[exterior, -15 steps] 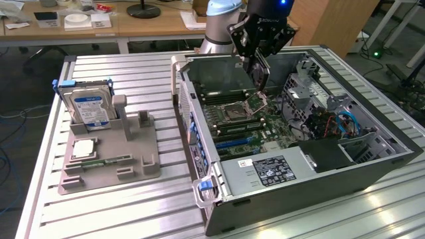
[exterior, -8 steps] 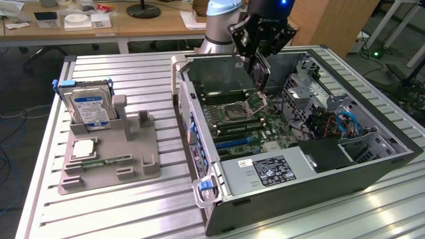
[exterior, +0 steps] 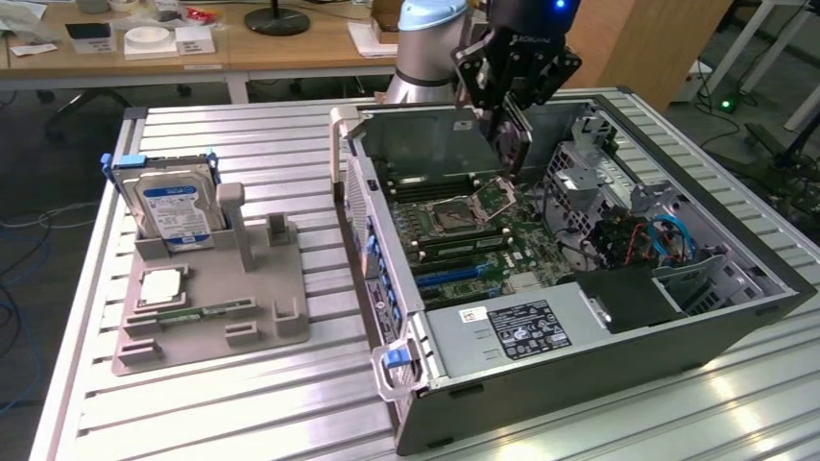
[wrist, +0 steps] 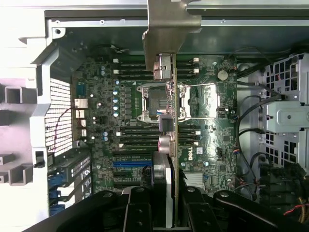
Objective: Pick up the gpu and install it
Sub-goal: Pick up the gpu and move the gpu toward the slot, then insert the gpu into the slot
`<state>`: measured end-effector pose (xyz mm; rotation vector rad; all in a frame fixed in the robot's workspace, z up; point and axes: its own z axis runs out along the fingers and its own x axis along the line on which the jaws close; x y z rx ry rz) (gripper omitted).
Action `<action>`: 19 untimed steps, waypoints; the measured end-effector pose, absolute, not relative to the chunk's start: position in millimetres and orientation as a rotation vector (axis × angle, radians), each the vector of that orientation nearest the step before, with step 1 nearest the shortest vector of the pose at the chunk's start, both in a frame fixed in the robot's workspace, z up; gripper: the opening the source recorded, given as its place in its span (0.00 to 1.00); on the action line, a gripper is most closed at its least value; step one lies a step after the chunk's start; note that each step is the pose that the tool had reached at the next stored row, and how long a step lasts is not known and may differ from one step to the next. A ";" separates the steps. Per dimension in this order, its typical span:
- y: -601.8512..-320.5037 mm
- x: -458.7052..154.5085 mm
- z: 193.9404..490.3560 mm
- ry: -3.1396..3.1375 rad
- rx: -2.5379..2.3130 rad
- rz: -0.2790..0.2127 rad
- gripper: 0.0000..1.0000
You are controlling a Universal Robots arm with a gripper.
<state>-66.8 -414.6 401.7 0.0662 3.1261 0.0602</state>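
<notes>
Your tool (exterior: 510, 91) is clamped on the gpu (exterior: 518, 144), which hangs edge-on above the open computer case (exterior: 717, 317), its long axis level above the motherboard (wrist: 96, 121) (bracket end farthest from the tool). The CPU socket (exterior: 468, 206) lies just beneath it. The blue slot (exterior: 448, 274) lies further along the board, towards the power supply (exterior: 513, 327). The hard drive (exterior: 173, 206) stands well apart on the bench (exterior: 256, 134).

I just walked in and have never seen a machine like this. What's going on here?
A robot arm's hand is gripping the gpu, a thin card with a silver end bracket. It holds the card upright over the open computer case, above the motherboard. The card is not yet seated in a slot. On the exterior view's left, a hard drive stands in a gray holder.
</notes>
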 end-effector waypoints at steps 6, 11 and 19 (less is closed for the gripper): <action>-414.7 -51.5 400.4 3.126 0.066 0.060 0.28; -414.6 -51.5 400.3 3.126 0.066 0.060 0.28; -414.6 -51.5 400.3 3.126 0.066 0.060 0.28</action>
